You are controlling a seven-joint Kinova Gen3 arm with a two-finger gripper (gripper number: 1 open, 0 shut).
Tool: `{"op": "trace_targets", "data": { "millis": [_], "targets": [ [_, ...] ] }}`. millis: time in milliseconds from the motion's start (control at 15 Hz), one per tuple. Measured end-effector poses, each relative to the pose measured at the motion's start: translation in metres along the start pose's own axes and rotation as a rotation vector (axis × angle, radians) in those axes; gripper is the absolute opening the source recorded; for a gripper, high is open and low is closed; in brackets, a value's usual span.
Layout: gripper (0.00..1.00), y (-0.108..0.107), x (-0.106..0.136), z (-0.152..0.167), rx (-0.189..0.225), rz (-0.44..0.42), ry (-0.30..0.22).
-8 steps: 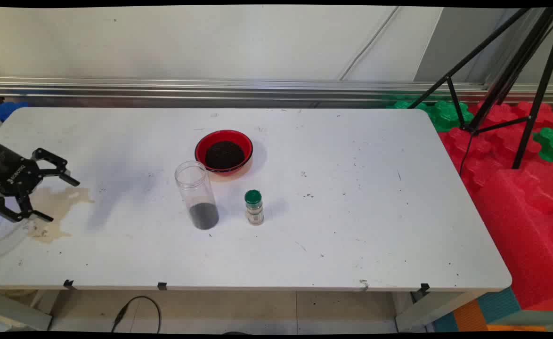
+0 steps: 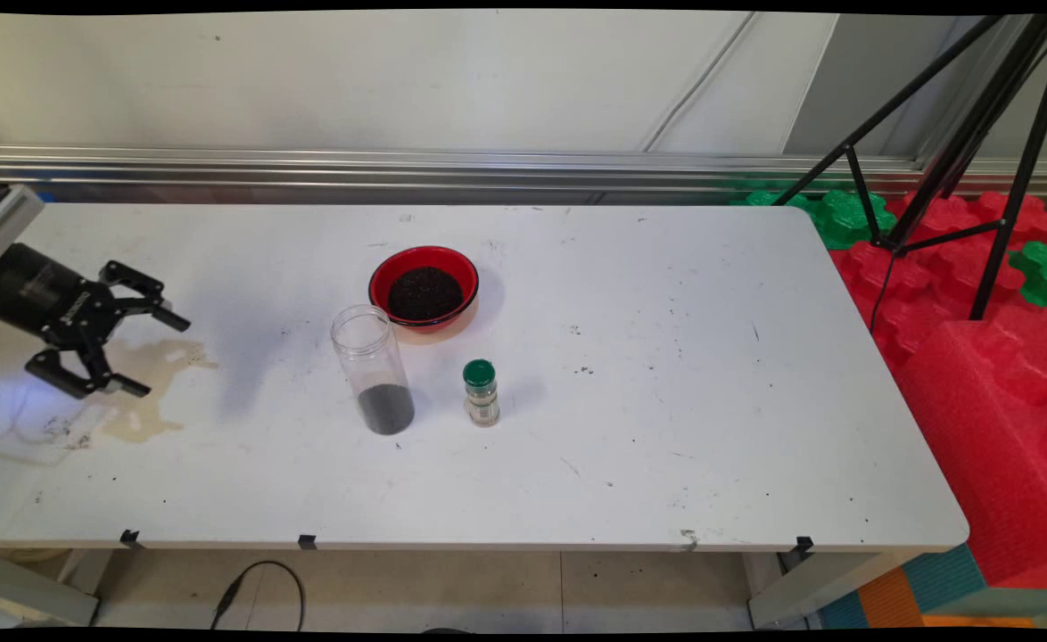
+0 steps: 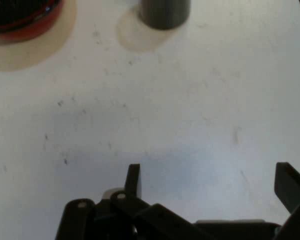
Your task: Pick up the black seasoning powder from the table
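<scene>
Nearby, empty wide-spread gripper [image 2: 156, 353]; dark grains in red bowl [image 2: 424, 287] and clear jar [image 2: 372, 369].

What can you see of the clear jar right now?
The jar is a tall, clear cylinder, plastic or glass by its look, standing upright on the table with no lid. A dark fill covers only its bottom part. It stands just in front of the red bowl, left of the green-capped bottle. The gripper is well off to its left, not touching it.
</scene>
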Motion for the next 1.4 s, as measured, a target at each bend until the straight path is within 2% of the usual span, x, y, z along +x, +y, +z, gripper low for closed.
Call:
{"op": "trace_targets", "data": {
  "millis": [400,867,1400],
  "targets": [
    [1.0,-0.016,0.017,0.022,0.011,-0.04,0.082],
    [1.0,-0.031,0.029,0.056,0.003,-0.057,0.196],
    [1.0,-0.043,0.034,0.099,-0.013,-0.035,0.298]
  ]
}}
